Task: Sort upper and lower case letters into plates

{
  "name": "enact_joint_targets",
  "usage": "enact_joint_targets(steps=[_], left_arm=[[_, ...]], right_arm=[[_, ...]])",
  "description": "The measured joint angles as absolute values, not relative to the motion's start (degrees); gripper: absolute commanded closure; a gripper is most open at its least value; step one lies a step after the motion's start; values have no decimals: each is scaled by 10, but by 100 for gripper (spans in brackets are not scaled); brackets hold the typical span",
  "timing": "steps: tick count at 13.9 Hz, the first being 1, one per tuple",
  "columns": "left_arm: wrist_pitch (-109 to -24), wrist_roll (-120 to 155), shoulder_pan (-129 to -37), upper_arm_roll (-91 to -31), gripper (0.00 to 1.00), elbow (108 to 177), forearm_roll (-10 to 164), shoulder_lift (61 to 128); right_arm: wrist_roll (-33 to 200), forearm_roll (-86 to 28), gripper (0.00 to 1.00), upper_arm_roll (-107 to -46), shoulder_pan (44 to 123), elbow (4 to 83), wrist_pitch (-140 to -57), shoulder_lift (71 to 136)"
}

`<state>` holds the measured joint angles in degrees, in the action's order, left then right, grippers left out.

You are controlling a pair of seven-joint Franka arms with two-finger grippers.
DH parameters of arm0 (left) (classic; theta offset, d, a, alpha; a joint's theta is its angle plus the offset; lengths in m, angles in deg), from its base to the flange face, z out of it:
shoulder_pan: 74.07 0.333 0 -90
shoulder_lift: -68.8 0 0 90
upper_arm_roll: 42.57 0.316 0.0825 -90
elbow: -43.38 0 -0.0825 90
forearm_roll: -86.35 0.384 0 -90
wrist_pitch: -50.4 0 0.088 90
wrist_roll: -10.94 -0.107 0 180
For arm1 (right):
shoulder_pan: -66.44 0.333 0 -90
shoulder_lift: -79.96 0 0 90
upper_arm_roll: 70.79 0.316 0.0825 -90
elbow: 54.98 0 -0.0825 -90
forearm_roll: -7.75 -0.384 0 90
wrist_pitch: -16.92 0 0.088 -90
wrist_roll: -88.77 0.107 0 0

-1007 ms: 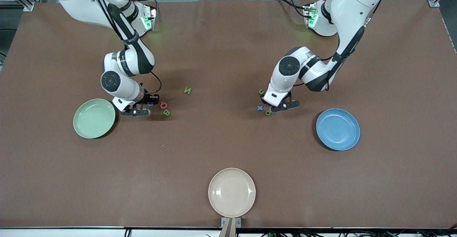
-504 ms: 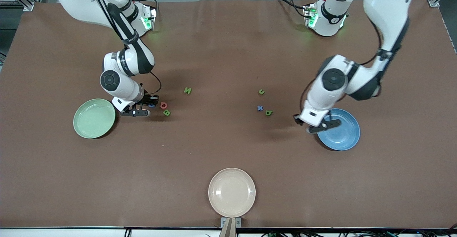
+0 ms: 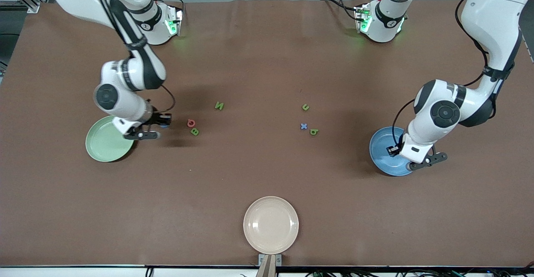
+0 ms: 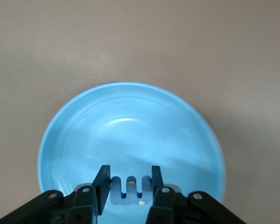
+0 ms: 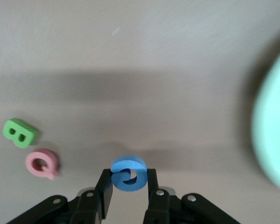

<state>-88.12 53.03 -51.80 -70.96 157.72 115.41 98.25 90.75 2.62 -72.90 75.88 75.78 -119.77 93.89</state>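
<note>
between the fingers of the left tool (image 4: pixel 129 189), over the blue plate (image 3: pixel 386 157): a blue letter (image 4: pixel 129 188), clamped. in the right tool (image 5: pixel 127 186), closed tight: a round blue letter (image 5: pixel 127 173), up over bare tabletop (image 3: pixel 233 172) just beside the mint green plate (image 3: pixel 104 145).

on the tabletop near the right tool, toward the middle: a red q (image 3: pixel 191 122) close beside a green b (image 3: pixel 194 132), the b nearer the front camera. farther from that camera: a green n (image 3: pixel 219 106), apart from both.

toward the left arm's end: a blue x (image 3: pixel 304 126) just beside a small green letter (image 3: pixel 314 132), with another green letter (image 3: pixel 306 107) farther from the camera.

at the tabletop's edge nearest the camera, midway between the arms: a cream-white plate (image 3: pixel 271 225), well apart from all letters.
</note>
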Motion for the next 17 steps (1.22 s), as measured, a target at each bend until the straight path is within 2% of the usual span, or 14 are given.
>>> enact_joint_targets(steps=[1, 3, 7, 11, 15, 16, 17], left_arm=[[-881, 530, -510, -710, 2, 1579, 1157, 989], [-881, 530, -505, -710, 0, 1585, 1158, 992], [-881, 548, -506, -728, 0, 1584, 1158, 986], [-881, 686, -530, -788, 0, 1580, 1158, 985], [-881, 870, -631, -792, 0, 1561, 1158, 997], [-881, 911, -650, -791, 0, 1554, 1158, 1006], [-881, 948, -668, -791, 0, 1546, 1158, 1015]], right_arm=[[873, 41, 86, -733, 732, 756, -1185, 920], [797, 67, 86, -737, 667, 757, -1179, 903], [683, 73, 86, -739, 573, 767, -1218, 915], [667, 75, 84, -738, 558, 772, -1269, 958], [651, 76, 75, -738, 550, 776, -1302, 1001], [649, 76, 57, -738, 549, 776, -1304, 1006], [648, 76, 24, -737, 549, 776, -1304, 1006]])
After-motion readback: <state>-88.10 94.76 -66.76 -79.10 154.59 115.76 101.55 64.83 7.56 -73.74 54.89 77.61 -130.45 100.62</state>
